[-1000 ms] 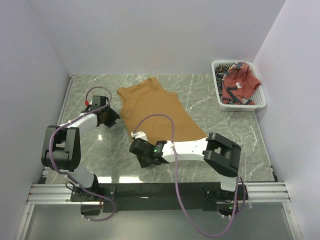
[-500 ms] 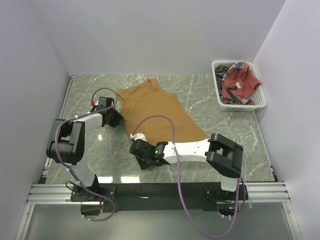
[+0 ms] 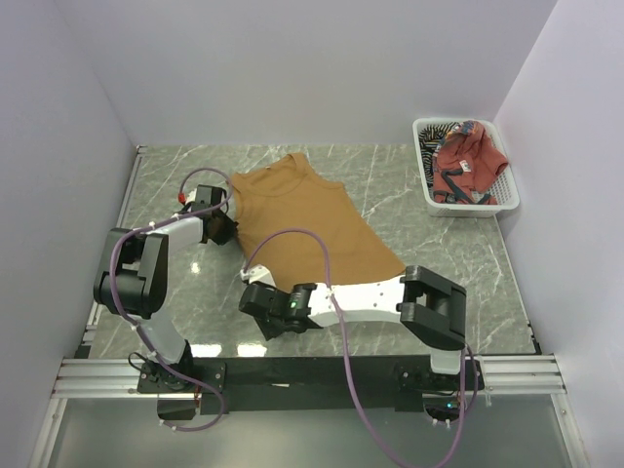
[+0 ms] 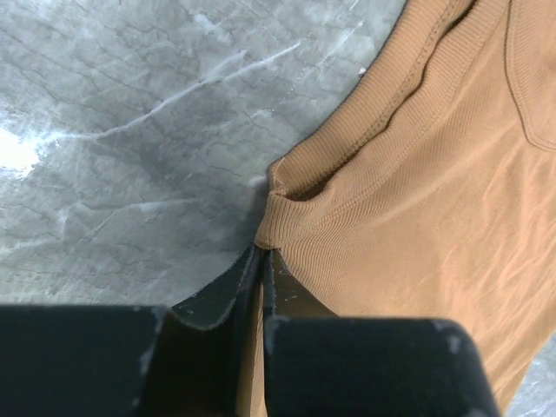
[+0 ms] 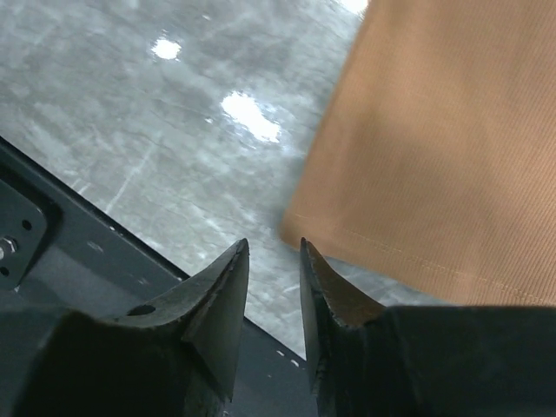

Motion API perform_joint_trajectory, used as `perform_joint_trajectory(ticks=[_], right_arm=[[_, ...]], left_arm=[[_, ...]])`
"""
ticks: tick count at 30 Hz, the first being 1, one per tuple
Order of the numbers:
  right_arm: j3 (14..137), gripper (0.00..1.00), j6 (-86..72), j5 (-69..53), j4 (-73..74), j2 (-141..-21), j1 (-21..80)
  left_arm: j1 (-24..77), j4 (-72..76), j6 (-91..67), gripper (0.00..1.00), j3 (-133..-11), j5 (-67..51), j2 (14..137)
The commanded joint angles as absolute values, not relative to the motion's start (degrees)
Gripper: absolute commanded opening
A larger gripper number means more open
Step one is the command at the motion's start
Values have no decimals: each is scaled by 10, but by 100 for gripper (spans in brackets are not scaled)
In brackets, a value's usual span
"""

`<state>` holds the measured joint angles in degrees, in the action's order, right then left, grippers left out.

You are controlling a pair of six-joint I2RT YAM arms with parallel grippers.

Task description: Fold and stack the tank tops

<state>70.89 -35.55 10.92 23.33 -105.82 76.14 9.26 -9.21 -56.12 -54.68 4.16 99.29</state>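
Remote session, overhead view: the mustard tank top (image 3: 302, 219) lies spread flat at the centre of the marble table (image 3: 439, 263), neckline toward 12 o'clock and hem toward 5 o'clock. My left gripper (image 4: 263, 252) sits at the garment's 9 o'clock side, its jaws pinched together on the ribbed edge just below the armhole, with a strip of tan cloth showing between them. My right gripper (image 5: 271, 250) is low at the garment's 7 o'clock, near the table's front rail. Its jaws are parted by a narrow gap and hold nothing, and the hem corner lies just beyond the tips without touching them. At the table's 2 o'clock corner, the white basket (image 3: 421, 161) holds the brick-red top (image 3: 466, 166), bunched, with the striped top (image 3: 441, 132) at its far end.
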Motion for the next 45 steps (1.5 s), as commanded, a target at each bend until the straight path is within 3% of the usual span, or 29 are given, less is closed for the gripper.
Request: perform_joint_trajectory(ticks=[1, 15, 17, 21, 32, 45], right_arm=[[748, 38, -352, 164, 264, -1073, 779], [772, 34, -358, 183, 263, -1149, 781], [772, 28, -358, 179, 258, -1153, 781], [773, 0, -352, 160, 254, -1140, 783], [772, 0, -327, 27, 207, -1054, 783], [656, 0, -360, -51, 129, -967, 704]], left_arm=[[94, -98, -549, 9, -568, 59, 998], [95, -101, -546, 6, -573, 58, 1004], [95, -104, -546, 5, -573, 62, 1005], [95, -124, -555, 1, -572, 86, 997], [93, -223, -577, 1, -600, 201, 942], [119, -243, -555, 1, -681, 187, 976]])
